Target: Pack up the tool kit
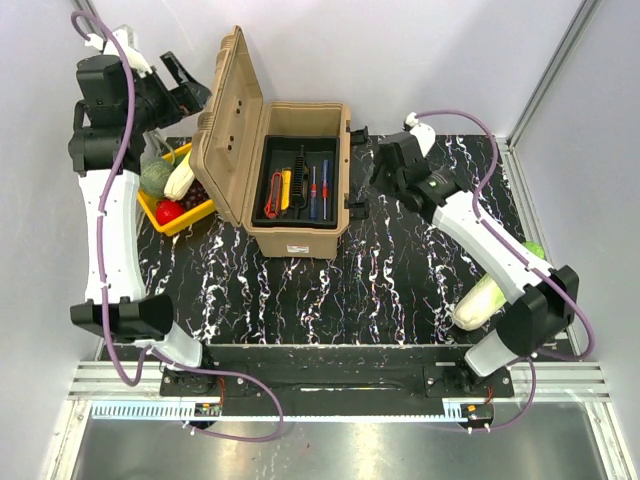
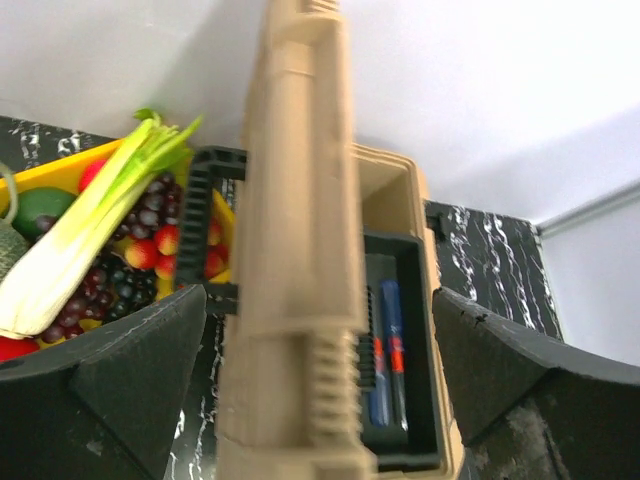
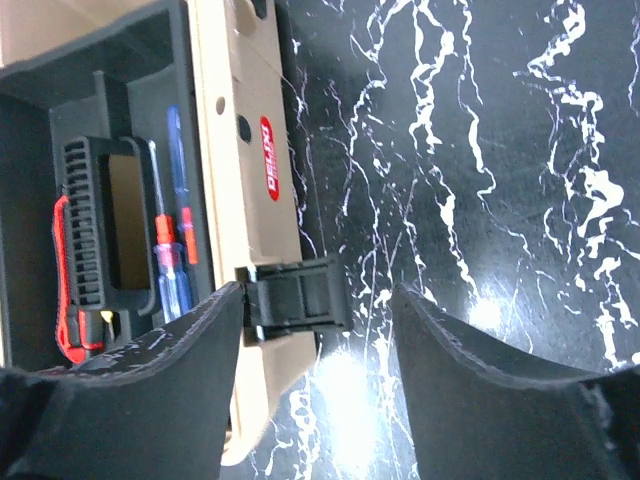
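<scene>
Large tan plastic toolbox (image 1: 300,235) sat at rear-centre of the black white-veined worktop (image 1: 400,280). Its tan hinged lid (image 1: 225,125) stood open, approx. upright, on the box's left side. Black inner tray (image 1: 336,175) was seated in the box. Lying in the tray, side by side: red-handled tool (image 1: 272,195), small yellow tool (image 1: 285,185), black ribbed tool (image 1: 299,175), two blue-handled screwdrivers (image 1: 318,190). No hand tools seen loose on the worktop.

Black side latch (image 3: 300,300) on the box's right wall was undone, sticking out, just below the red-white label (image 3: 268,170).

Left gripper (image 2: 318,300) was up at the lid's top edge, jaws spread wide w/ the edge between them; contact not clear, lid blurred in the wrist view. Right gripper (image 3: 318,295) hung beside the right wall, jaws apart either side of the latch, holding nothing.

Further out: yellow tray of fruit and veg (image 1: 190,218) behind the lid to the left; pale green-white vegetable (image 1: 480,298) under the right arm, well apart from the box.

Progress est.: tools look loaded, so most is done. Left to do: swing lid down, fasten latches.
</scene>
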